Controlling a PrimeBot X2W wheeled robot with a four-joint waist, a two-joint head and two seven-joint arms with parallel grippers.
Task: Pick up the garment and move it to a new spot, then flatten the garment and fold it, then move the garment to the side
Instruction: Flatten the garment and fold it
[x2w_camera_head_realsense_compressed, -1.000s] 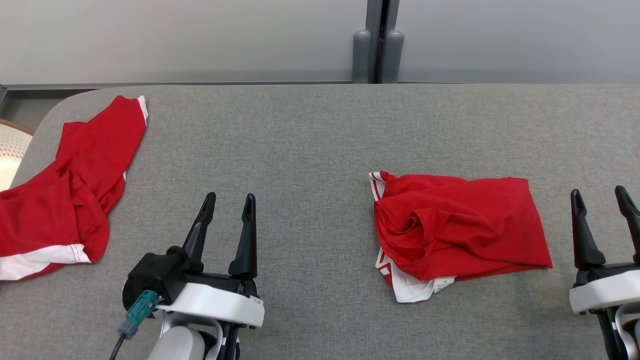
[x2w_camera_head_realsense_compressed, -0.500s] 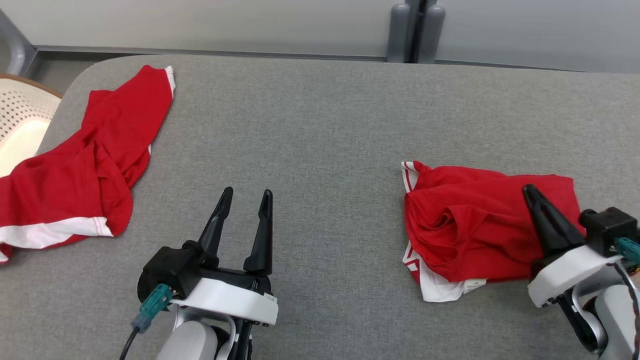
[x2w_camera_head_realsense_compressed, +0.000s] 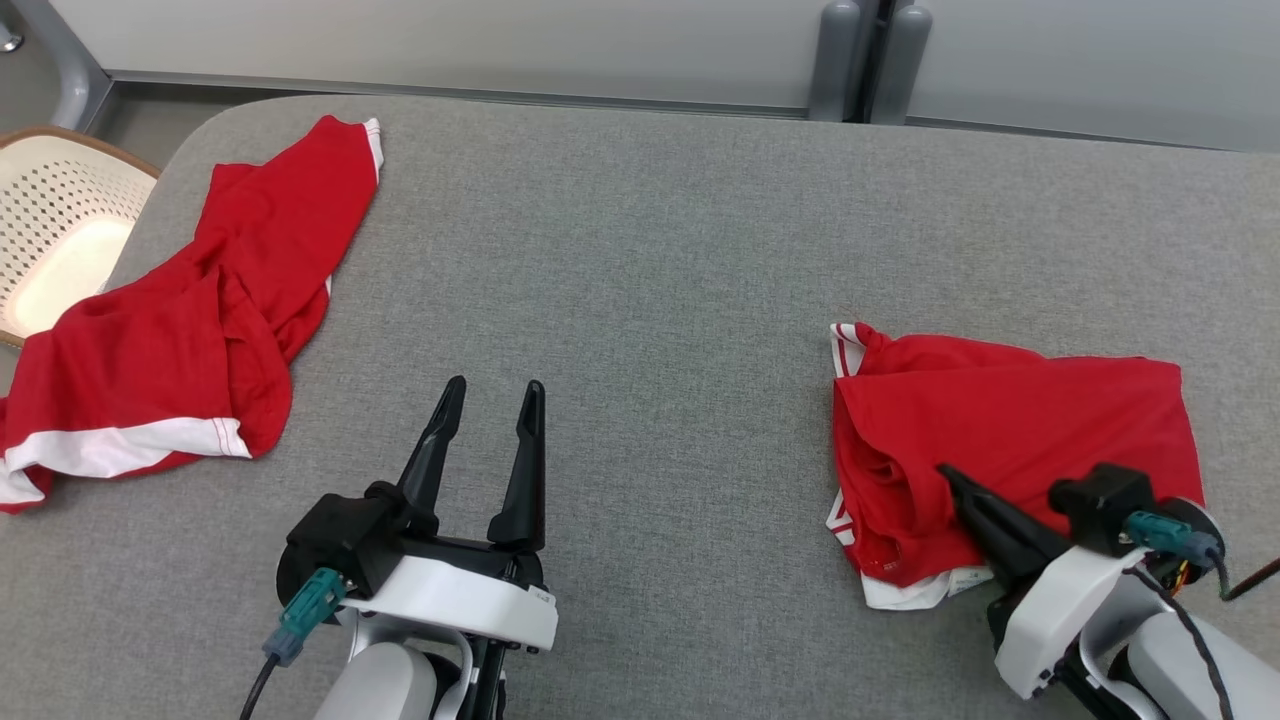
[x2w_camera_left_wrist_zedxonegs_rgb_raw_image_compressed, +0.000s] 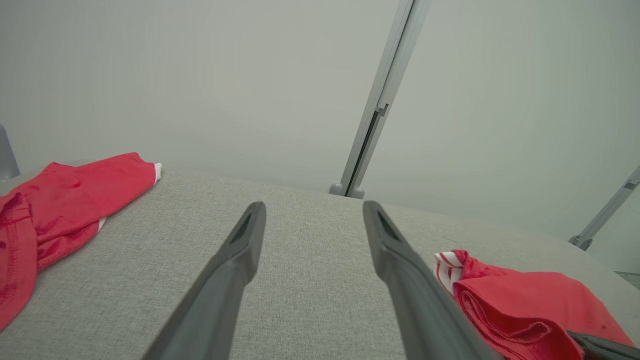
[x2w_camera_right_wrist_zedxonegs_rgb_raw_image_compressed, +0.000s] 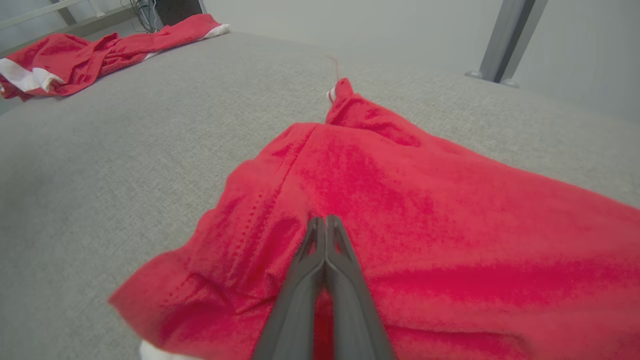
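1 label (x2w_camera_head_realsense_compressed: 966, 580) on garment (x2w_camera_head_realsense_compressed: 1010, 430), illegible.

Two red garments (x2w_camera_head_realsense_compressed: 1010, 430) (x2w_camera_head_realsense_compressed: 190, 330), two grippers (x2w_camera_head_realsense_compressed: 494, 383) (x2w_camera_head_realsense_compressed: 945, 472), one basket (x2w_camera_head_realsense_compressed: 40, 180).

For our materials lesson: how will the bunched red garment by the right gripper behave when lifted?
Probably floppy: the garment lies in soft folds, so it should sag from the right gripper. Likely light: thin cloth lying nearly flat.

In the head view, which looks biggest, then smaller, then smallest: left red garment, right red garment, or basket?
1. left red garment
2. right red garment
3. basket, cut off by the edge
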